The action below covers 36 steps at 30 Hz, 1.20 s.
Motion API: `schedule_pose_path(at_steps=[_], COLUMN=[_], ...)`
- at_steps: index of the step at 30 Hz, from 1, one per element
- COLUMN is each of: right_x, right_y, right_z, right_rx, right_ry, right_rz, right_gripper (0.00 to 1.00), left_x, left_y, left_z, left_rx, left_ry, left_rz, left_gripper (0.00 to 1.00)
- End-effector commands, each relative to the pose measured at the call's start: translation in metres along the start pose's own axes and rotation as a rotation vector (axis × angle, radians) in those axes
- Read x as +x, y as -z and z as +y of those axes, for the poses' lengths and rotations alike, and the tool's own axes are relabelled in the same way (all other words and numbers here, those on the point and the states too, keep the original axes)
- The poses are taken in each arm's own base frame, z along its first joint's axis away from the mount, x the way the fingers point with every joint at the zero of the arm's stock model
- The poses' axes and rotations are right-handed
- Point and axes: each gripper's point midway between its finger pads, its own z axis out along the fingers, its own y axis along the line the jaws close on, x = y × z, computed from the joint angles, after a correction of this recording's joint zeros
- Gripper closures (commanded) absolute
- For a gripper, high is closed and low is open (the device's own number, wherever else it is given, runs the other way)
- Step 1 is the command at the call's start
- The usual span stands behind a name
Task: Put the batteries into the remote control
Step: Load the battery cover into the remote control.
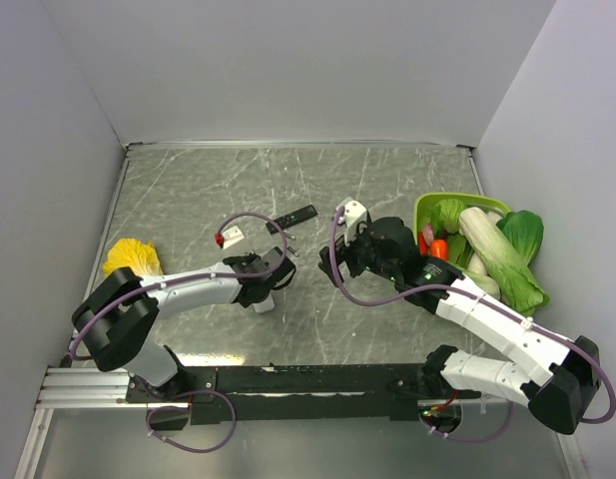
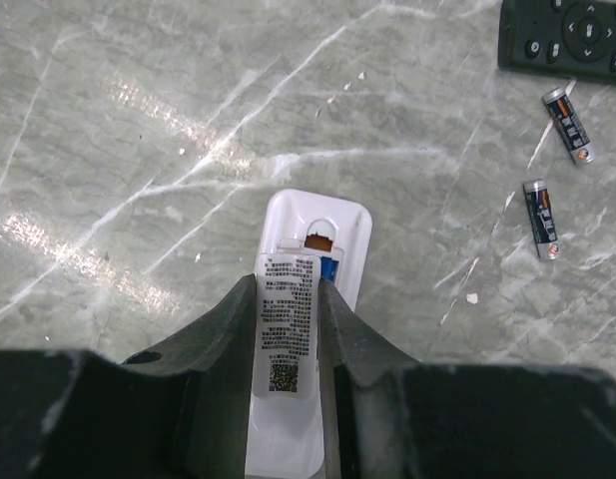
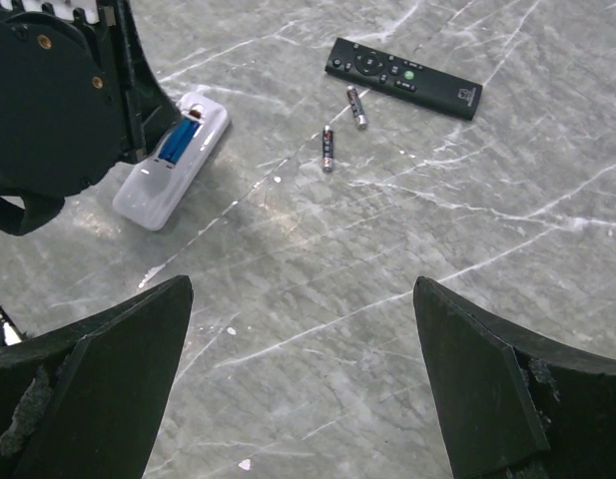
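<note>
Inside the remote control (image 2: 327, 215), a blue battery (image 3: 183, 140), left tool (image 2: 288, 291) clamping the remote's battery cover, right tool (image 3: 303, 299) wide open

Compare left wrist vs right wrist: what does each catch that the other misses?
Left wrist only: the printed label between the fingers of the left gripper, and a coppery contact at the end of the compartment. Right wrist only: the whole black remote, the right gripper standing wide open, and the blue batteries seen along their length in the open bay. Both: the white remote lying back-up on the table, and two loose dark cells near the black remote.
</note>
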Motion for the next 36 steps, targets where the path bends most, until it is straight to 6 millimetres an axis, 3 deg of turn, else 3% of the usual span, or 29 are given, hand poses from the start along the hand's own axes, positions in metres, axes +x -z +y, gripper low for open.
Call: schedule_pose_path(at_steps=[1, 13, 36], right_x=[-0.014, -0.009, -0.008], right_y=[0.003, 0.002, 0.004], right_z=[0.003, 0.003, 0.001], right_rx=[-0.029, -0.044, -0.076], right_ry=[-0.021, -0.06, -0.13], right_rz=[-0.055, -0.048, -0.067], right_gripper=[0.0, 0.0, 0.0], left_x=[-0.01, -0.007, 0.001], left_y=[-0.002, -0.001, -0.008], left_z=[0.0, -0.015, -0.012], left_rx=[-0.011, 0.038, 0.023], left_ry=[0.019, -0.056, -0.135], left_rz=[-0.086, -0.137, -0.216], left_gripper=[0.99, 0.99, 0.99])
